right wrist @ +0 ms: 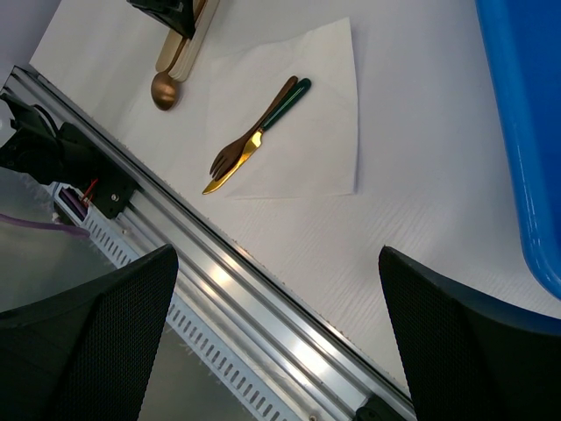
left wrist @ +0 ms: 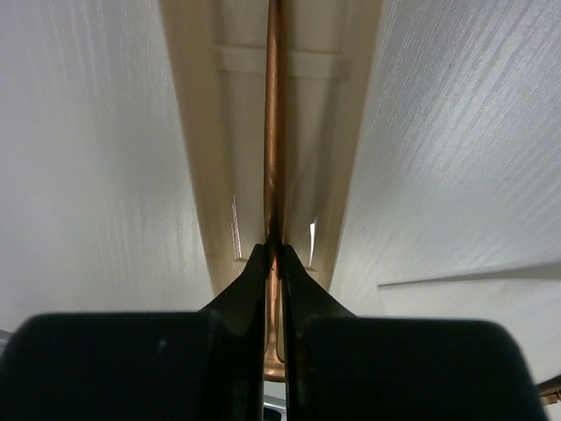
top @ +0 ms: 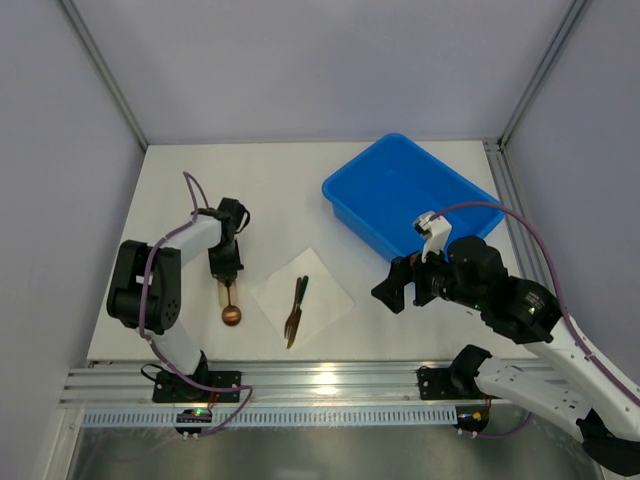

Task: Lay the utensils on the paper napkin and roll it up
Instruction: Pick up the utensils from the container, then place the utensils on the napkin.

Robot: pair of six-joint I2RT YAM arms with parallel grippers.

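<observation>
Left of the paper napkin, the left gripper was clamped on the spoon handle, presumably to carry it beside the fork lying there, while the right gripper hung spread and empty.

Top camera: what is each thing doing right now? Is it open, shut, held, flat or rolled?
spoon: handle pinched by the left tool, off the napkin
left tool: shut on the spoon
right tool: open, holding nothing
napkin: spread flat, not rolled
fork: lying on the napkin
knife: lying on the napkin, right beside the fork
blue bin: upright, nothing inside
</observation>
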